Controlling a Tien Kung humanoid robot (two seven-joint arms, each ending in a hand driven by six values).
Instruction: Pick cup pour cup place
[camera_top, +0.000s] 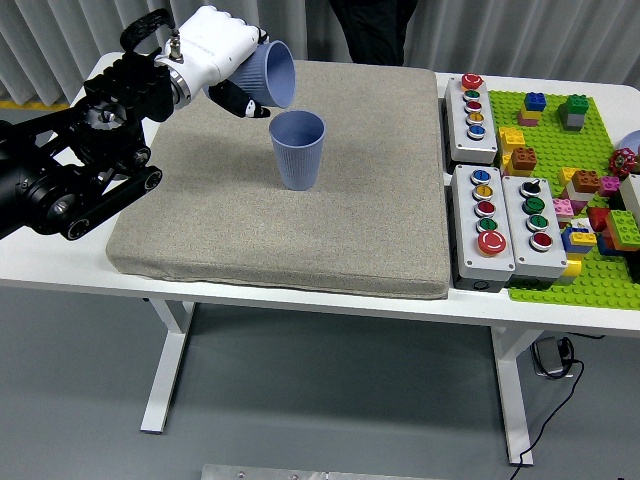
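sideways, ribbed blue cup (272, 73)

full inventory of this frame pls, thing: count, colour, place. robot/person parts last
held cup: 1, blue-grey, tipped on its side in the left hand, above and left of the standing cup
standing cup: 1, blue-grey, upright on the mat
mat: 1, grey-beige, covers the table's left and middle
table: 1, white
button boxes: 3, grey with coloured buttons, right of the mat
baseplate: 1, green, far right
toy bricks: many, mixed colours, on the baseplate
cable: 1, black, on the floor at lower right
person: 1, dark clothing, at the table's far side, mostly cut off
left hand: 1, white on a black arm, gripping the held cup
right hand: not in view
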